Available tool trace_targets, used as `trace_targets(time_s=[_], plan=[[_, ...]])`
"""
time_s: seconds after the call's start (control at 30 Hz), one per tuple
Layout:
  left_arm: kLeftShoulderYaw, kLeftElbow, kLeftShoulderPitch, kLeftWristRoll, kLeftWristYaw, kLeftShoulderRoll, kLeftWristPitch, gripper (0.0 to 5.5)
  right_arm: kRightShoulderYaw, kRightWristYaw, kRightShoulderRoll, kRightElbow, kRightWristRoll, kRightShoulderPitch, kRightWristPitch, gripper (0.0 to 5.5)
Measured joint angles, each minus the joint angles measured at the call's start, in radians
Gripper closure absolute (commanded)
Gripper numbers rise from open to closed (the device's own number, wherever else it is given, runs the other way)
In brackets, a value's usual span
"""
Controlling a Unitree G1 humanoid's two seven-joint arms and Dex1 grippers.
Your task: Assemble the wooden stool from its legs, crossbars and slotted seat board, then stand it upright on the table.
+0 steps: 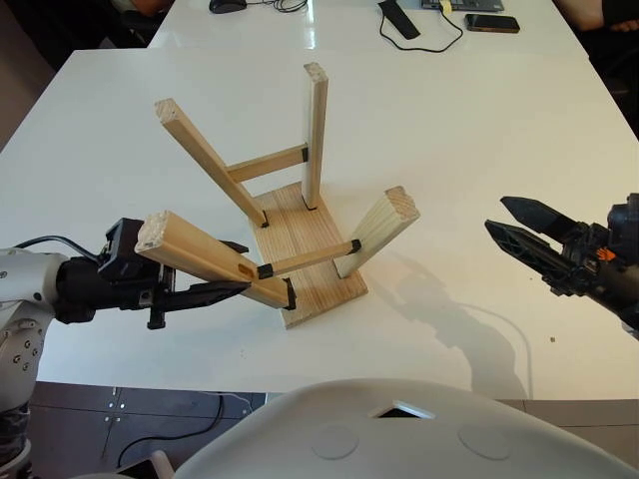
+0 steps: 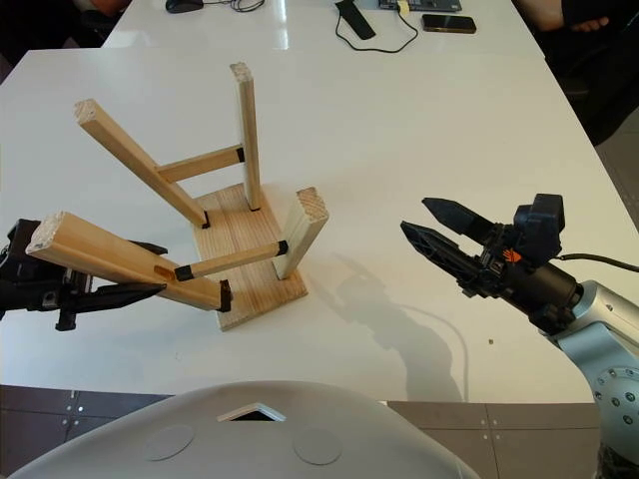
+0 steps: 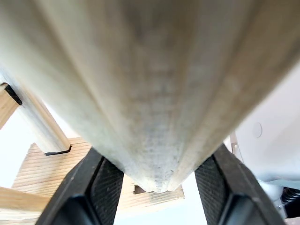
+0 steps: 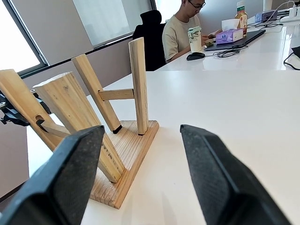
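Note:
The wooden stool lies upside down on the white table [image 1: 469, 130], its slotted seat board [image 1: 318, 289] flat and its legs pointing up. Two far legs [image 1: 315, 135] [image 1: 212, 162] are joined by a crossbar [image 1: 268, 165]. A second crossbar [image 1: 310, 257] is fixed to the near right leg [image 1: 377, 232], its other end still outside the slot of the near left leg [image 1: 205, 257], which slants out over the table's left front. My left gripper [image 1: 247, 265] is shut on that leg; its pads [image 3: 105, 183] press both sides of the wood [image 3: 154, 93]. Off to the right, my right gripper [image 1: 496, 213] hovers open and empty, facing the stool [image 4: 136, 140].
At the far end of the table lie a phone [image 1: 491, 22], a black flat item with a cable [image 1: 399, 20] and a mouse [image 1: 228, 6]. Bare tabletop stretches between the stool and my right gripper. The table's front edge runs just below both grippers.

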Motion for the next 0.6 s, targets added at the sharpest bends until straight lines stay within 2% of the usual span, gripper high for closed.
trace_targets(time_s=[0.27, 0.6], plan=[[-0.035, 0.033, -0.006, 0.044, -0.005, 0.001, -0.069, 3.46, 0.011, 0.0, -0.004, -0.001, -0.022, 0.001, -0.02, 2.53], [-0.029, -0.041, 0.074, 0.028, 0.102, 0.063, 0.035, 3.46, 0.025, 0.003, -0.02, -0.015, -0.064, 0.01, -0.027, 2.53]])
